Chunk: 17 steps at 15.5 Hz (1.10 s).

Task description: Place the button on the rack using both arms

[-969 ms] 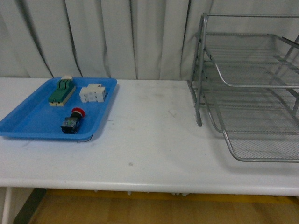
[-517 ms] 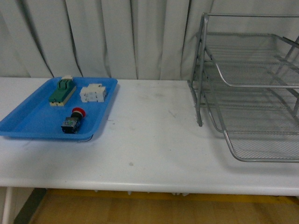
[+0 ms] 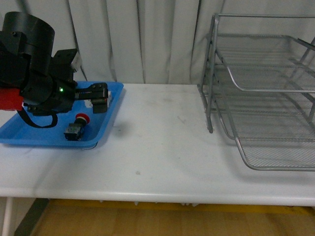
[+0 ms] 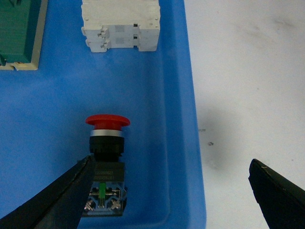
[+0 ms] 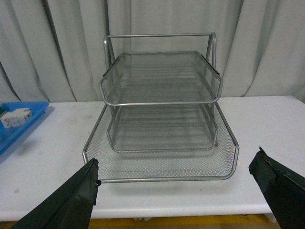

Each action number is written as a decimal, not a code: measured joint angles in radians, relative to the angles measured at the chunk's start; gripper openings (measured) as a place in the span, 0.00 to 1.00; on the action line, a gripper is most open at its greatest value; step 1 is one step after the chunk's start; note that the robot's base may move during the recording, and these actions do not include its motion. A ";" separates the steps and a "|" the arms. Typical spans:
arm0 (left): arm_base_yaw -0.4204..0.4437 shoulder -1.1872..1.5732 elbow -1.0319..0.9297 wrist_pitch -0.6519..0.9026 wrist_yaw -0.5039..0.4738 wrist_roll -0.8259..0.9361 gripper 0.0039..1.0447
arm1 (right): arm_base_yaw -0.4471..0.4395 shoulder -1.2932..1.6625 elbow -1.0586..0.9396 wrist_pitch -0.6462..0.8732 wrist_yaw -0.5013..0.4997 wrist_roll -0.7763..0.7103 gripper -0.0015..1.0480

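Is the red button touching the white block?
Apart. The left wrist view shows bare blue tray between the button and the white block.

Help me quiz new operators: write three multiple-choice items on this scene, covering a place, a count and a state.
1. Where does the button lie? A rack's top tier; B blue tray; C rack's bottom tier.
2. How many tiers has the rack? A two; B three; C four.
3. The left end effector is: A open; B shut on the button; C shut, empty.
B: it lies on blue plastic. A: two mesh trays stack up. A: fingers stand wide apart, one beside the button.
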 joint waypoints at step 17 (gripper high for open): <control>0.080 0.192 0.177 -0.168 0.005 0.161 0.94 | 0.000 0.000 0.000 0.000 0.000 0.000 0.94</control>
